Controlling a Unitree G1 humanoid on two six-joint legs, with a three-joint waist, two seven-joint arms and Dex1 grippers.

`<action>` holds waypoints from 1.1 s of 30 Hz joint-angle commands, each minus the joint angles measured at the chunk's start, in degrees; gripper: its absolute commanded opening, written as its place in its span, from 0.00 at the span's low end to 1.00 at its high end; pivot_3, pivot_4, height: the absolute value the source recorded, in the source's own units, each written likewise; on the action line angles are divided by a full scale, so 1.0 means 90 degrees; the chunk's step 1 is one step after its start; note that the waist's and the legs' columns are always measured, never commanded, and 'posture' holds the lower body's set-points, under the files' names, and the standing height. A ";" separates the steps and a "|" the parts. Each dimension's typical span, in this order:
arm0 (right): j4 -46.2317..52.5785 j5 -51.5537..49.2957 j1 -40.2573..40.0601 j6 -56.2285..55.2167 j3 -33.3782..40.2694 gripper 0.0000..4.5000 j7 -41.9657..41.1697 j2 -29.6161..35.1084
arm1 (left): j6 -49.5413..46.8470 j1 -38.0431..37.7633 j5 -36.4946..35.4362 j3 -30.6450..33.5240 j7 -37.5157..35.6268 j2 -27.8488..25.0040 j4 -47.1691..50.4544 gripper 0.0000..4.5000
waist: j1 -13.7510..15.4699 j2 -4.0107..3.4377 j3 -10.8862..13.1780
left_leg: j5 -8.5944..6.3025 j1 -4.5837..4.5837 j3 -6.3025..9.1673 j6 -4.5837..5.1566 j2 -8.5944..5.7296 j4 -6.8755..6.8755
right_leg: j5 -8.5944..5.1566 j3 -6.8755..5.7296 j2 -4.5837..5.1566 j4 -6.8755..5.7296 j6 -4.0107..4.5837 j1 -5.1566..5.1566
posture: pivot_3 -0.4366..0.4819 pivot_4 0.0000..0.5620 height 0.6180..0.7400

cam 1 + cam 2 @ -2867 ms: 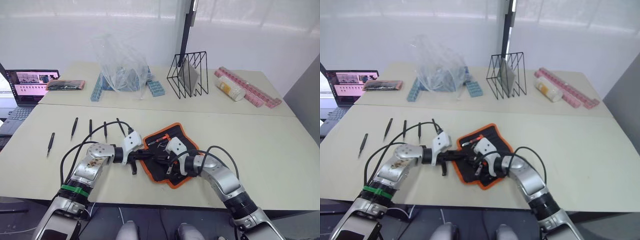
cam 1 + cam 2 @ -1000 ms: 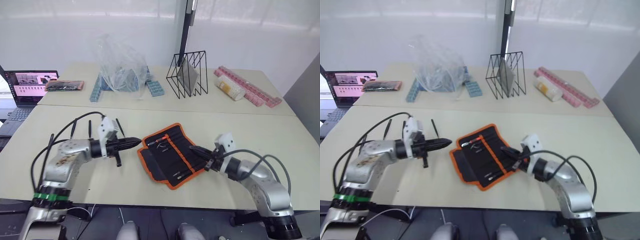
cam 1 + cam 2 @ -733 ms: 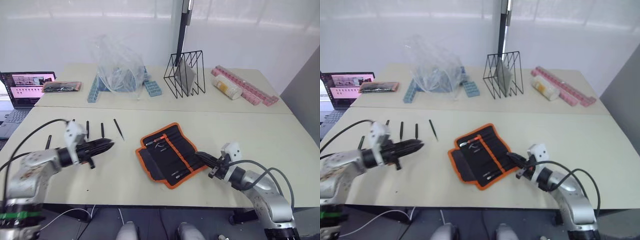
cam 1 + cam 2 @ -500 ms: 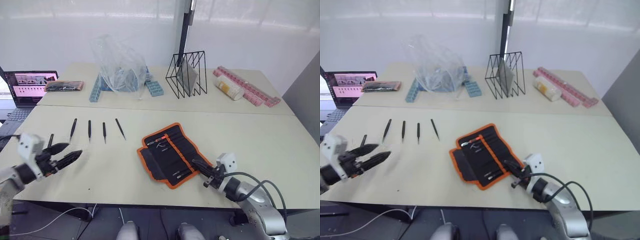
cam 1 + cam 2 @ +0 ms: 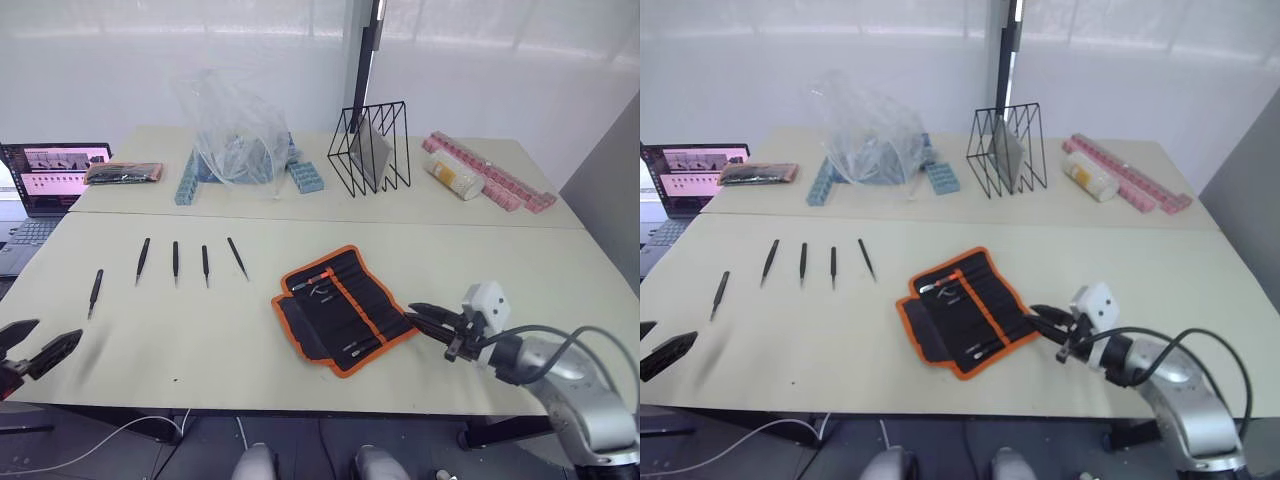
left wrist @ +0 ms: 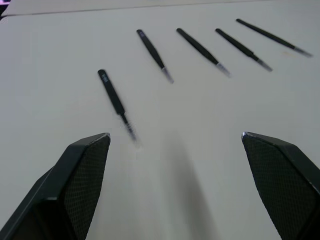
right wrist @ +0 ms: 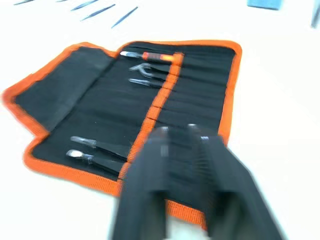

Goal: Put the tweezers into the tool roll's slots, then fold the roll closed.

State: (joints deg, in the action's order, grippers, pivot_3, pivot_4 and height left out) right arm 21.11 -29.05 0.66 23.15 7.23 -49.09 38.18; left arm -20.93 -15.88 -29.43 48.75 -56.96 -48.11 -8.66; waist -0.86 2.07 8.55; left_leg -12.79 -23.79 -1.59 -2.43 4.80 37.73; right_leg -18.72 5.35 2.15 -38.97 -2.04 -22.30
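Since earlier: both my arms have pulled back off the tool roll (image 5: 342, 311); my left arm has swung far out to my left, my right has drawn off to the roll's right edge.
Left gripper (image 5: 38, 349): low at the table's near left corner, fingers spread wide, nothing between them. In the left wrist view the pads (image 6: 82, 170) frame bare table (image 5: 520, 260) with the tweezers beyond.
Right gripper (image 5: 428, 320): just beside the roll's right edge, pointing at it, not touching as far as I can judge. The right wrist view is smeared, but the two fingers look nearly together and carry nothing.
Tweezers (image 5: 174, 262): all five lie loose on the table well left of the roll, four in a row and the fifth tweezer (image 5: 94, 291) apart, nearest my left gripper.
Tool roll: open flat, tilted, orange trim all round, between my two grippers.
Slots (image 7: 165, 107): a few small tools sit in them already, one with an orange handle (image 7: 156, 56); none looks like the loose tweezers.
Step in hand: the start of loading; nothing of the five is in yet, and the fold is far off.
Next move: my left gripper should drop over the nearest tweezer, pads either side of its thin shaft, and pinch low against the table. It is slim and could skid or roll away.
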 commanded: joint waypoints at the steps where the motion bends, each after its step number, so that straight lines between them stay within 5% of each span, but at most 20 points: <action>1: 0.0296 -0.0597 0.0221 0.0130 0.0182 0.48 -0.0509 0.0191 | 0.0337 -0.0087 0.0057 0.0362 0.0009 -0.0209 -0.0212 1.00 | -0.0001 0.0010 0.0000 | 0.0000 0.0000 0.0000 0.0000 0.0000 0.0000 | 0.0000 0.0000 0.0000 0.0001 0.0000 0.0000 | 0.48 0.27 0.74; 8: 0.0065 -0.0992 0.0532 0.0366 0.0100 0.99 -0.1273 0.0577 | 0.0620 -0.0698 0.0100 0.0874 0.0095 -0.0112 -0.0502 1.00 | 0.0003 0.0047 0.0002 | 0.0000 0.0000 -0.0004 0.0001 0.0002 0.0001 | 0.0000 -0.0002 0.0006 0.0004 0.0000 0.0001 | 0.48 0.27 0.74; 14: -0.0033 -0.0953 0.0754 0.0503 -0.0064 0.99 -0.1496 0.0663 | 0.0351 -0.0908 -0.0029 0.0907 0.0370 0.0132 -0.0103 1.00 | 0.0006 0.0048 0.0002 | 0.0000 0.0000 -0.0005 0.0000 0.0002 0.0001 | 0.0000 -0.0003 0.0008 0.0004 0.0000 0.0001 | 0.48 0.27 0.74; 23: -0.0072 -0.0923 0.0984 0.0688 -0.0249 0.99 -0.1453 0.0650 | -0.0580 0.0018 0.0080 -0.0018 0.2502 0.1097 0.1154 1.00 | 0.0035 0.0053 -0.0001 | 0.0000 -0.0002 0.0000 0.0000 -0.0001 0.0004 | 0.0001 -0.0002 0.0008 0.0002 -0.0002 0.0004 | 0.48 0.27 0.74; 33: 0.0090 -0.0872 0.0985 0.0756 -0.0373 0.99 -0.1280 0.0611 | -0.0614 0.1736 0.0801 -0.1317 0.3729 0.1208 0.0045 1.00 | 0.0023 0.0057 -0.0003 | 0.0000 0.0000 0.0004 0.0000 -0.0008 0.0005 | 0.0003 -0.0001 0.0008 -0.0005 -0.0005 0.0005 | 0.48 0.27 0.74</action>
State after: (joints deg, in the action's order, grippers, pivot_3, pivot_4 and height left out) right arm 20.05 -36.34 8.86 29.51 2.95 -61.02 43.52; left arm -27.93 -1.25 -23.71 37.52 -24.53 -36.10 -6.19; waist -0.65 2.58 8.52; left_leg -12.79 -23.81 -1.56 -2.42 4.73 37.78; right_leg -18.68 5.34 2.22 -39.01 -2.09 -22.27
